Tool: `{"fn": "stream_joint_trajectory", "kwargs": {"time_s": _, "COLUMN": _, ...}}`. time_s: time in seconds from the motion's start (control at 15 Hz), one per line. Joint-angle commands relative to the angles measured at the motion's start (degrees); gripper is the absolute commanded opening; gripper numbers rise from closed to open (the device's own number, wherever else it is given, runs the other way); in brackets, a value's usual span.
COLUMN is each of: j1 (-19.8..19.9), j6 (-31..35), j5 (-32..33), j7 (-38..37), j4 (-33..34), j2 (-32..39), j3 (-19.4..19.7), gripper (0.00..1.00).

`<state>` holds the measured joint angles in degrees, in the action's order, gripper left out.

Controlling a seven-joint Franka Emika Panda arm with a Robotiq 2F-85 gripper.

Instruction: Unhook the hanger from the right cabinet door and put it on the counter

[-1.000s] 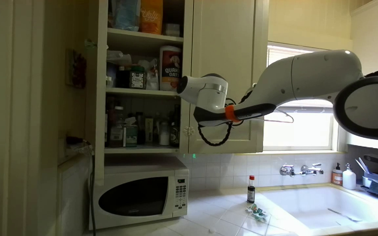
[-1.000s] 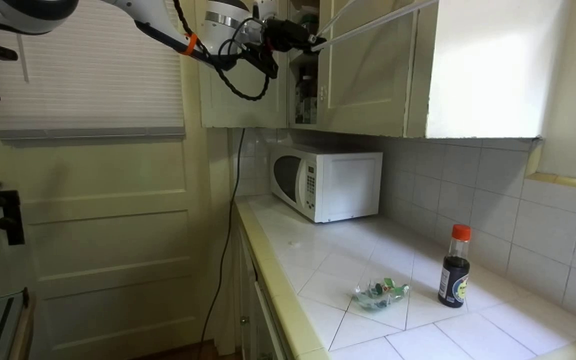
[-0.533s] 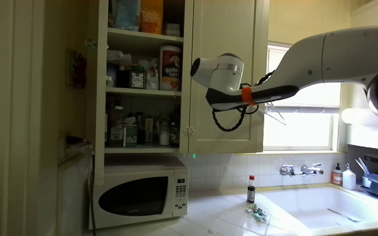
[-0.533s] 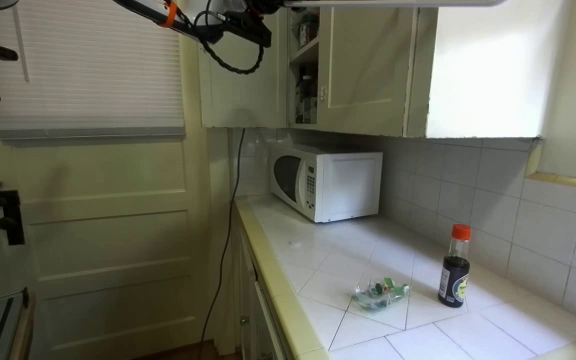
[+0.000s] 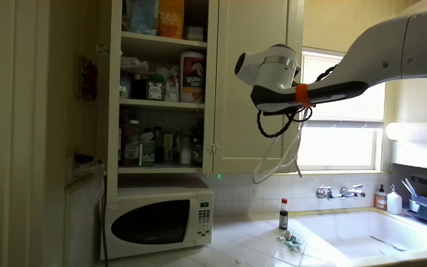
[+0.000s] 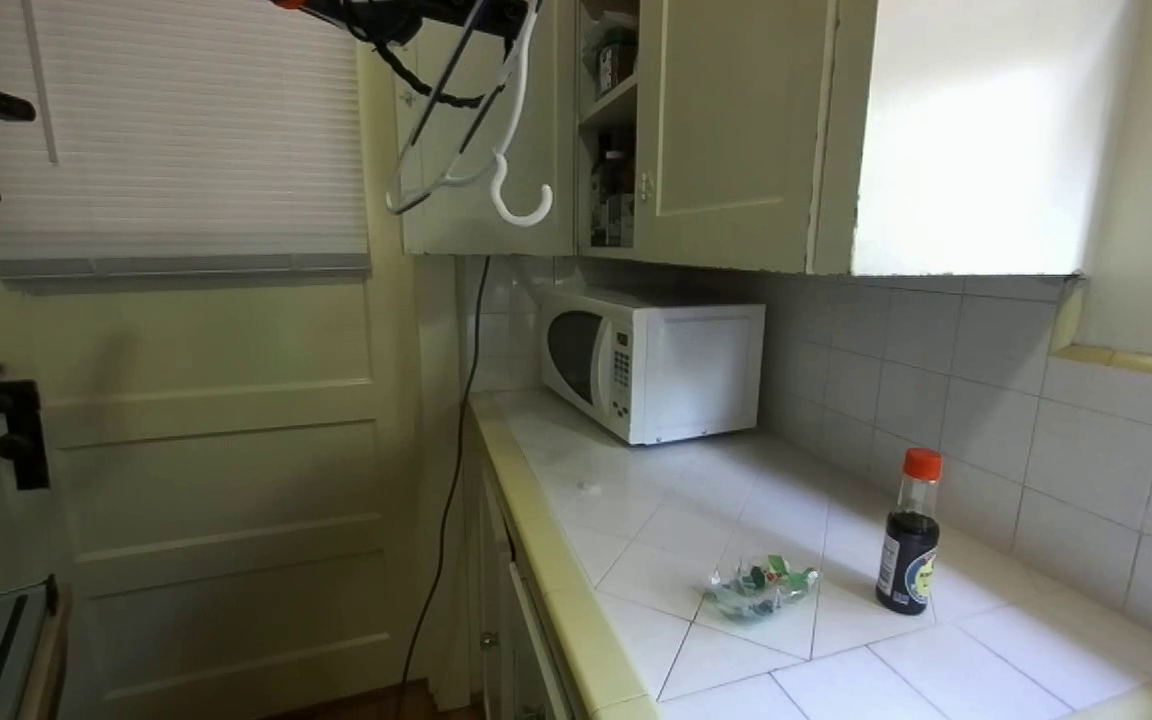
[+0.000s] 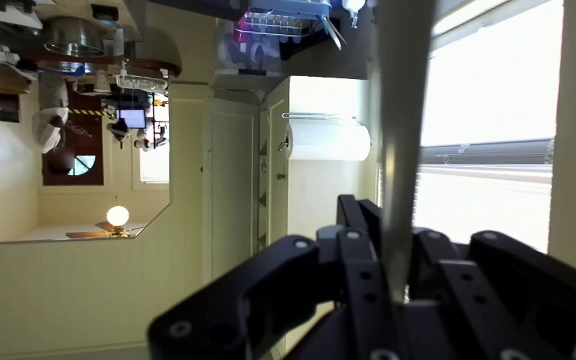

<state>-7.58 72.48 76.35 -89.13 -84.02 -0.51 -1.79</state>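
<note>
The pale hanger (image 5: 261, 180) hangs tilted below my arm, in front of the lower right part of the right cabinet door (image 5: 248, 26). In an exterior view its hook (image 6: 524, 215) points down, apart from the door (image 6: 736, 130). In the wrist view the hanger's bar (image 7: 402, 115) runs between the fingers of my gripper (image 7: 382, 225), which are closed around it. The gripper is hidden behind the arm in an exterior view and only partly shows at the top edge in an exterior view (image 6: 481, 12). The counter (image 5: 232, 237) lies well below the hanger.
A red-capped sauce bottle (image 6: 906, 560) and a crumpled clear wrapper (image 6: 761, 590) lie on the counter. A white microwave (image 5: 158, 222) stands below the open shelves. The sink (image 5: 384, 241) and faucet (image 5: 341, 193) are at the right. A paper towel roll (image 7: 328, 141) shows in the wrist view.
The arm has moved up and away from the cabinet, carrying the hanger. The hanger has swung from pointing out sideways to hanging downward with its hook low.
</note>
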Motion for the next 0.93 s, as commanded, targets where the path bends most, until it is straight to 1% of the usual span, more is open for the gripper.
{"fn": "stream_joint_trajectory", "kwargs": {"time_s": 0.0, "j1": 1.1, "j6": -0.7, "j5": 0.2, "j7": -3.1, "j4": -4.1, "j2": -2.2, "j3": -1.3, "gripper": 0.02}}
{"fn": "stream_joint_trajectory", "kwargs": {"time_s": 0.27, "j1": 0.9, "j6": 1.1, "j5": -0.6, "j7": -2.3, "j4": -5.4, "j2": -1.3, "j3": -2.1, "gripper": 0.02}}
{"fn": "stream_joint_trajectory", "kwargs": {"time_s": 0.6, "j1": 1.6, "j6": 4.6, "j5": -5.7, "j7": -1.7, "j4": -7.9, "j2": -0.4, "j3": -2.1, "gripper": 0.02}}
{"fn": "stream_joint_trajectory", "kwargs": {"time_s": 0.73, "j1": 2.4, "j6": 9.3, "j5": -8.5, "j7": -0.5, "j4": -9.5, "j2": -0.3, "j3": -1.5, "gripper": 0.02}}
{"fn": "stream_joint_trajectory", "kwargs": {"time_s": 0.87, "j1": 3.2, "j6": 15.4, "j5": -10.8, "j7": 3.8, "j4": -11.3, "j2": 0.2, "j3": -1.1, "gripper": 0.02}}
